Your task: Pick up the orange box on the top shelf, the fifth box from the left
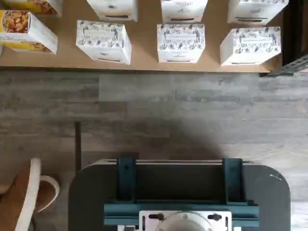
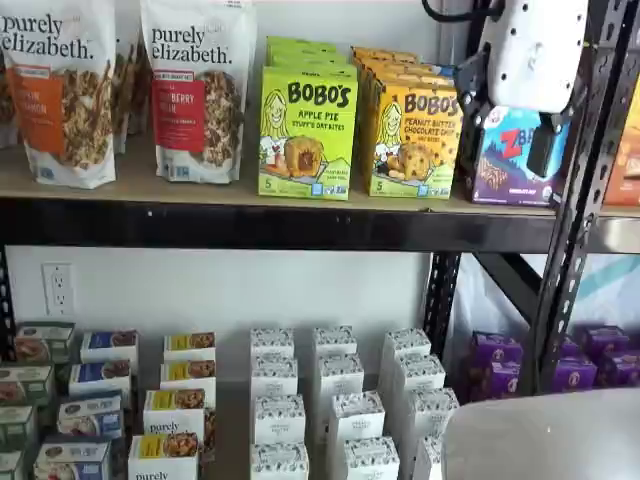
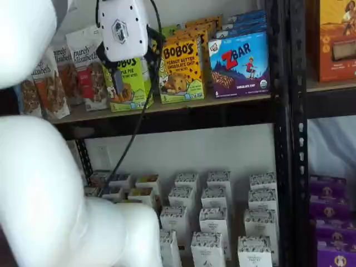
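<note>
A: Where is the orange box (image 2: 412, 140)?

B: It stands upright on the top shelf (image 2: 240, 226), face out, more like it lined up behind. Both shelf views show it.

A: What stands around it?

B: The lime-green Apple Pie box (image 2: 307, 133) stands a narrow gap away at nine o'clock. The Zbar box (image 3: 240, 65) is just beside it at three o'clock. Past the green box stand the granola bags (image 2: 130, 85), soft and crinkled, where the boxes are flat-faced card.

A: Anything in front of it?

B: In one shelf view the gripper (image 3: 115, 77) hangs before the green box, its cable (image 3: 135, 125) trailing down. In the other its white body covers part of the Zbar box. The orange box's face shows clear in both.

A: Is the gripper open?

B: Yes. Two dark fingers show, spread apart, below the smooth white shell.

A: And the shelf?

B: A tan board with a thick black rail and perforated uprights (image 3: 280, 128).

A: The wrist view?

B: It alone shows the grey plank floor (image 1: 183, 110), and small white patterned boxes (image 1: 180, 42) from above on a tan board. The orange box is not in it.
</note>
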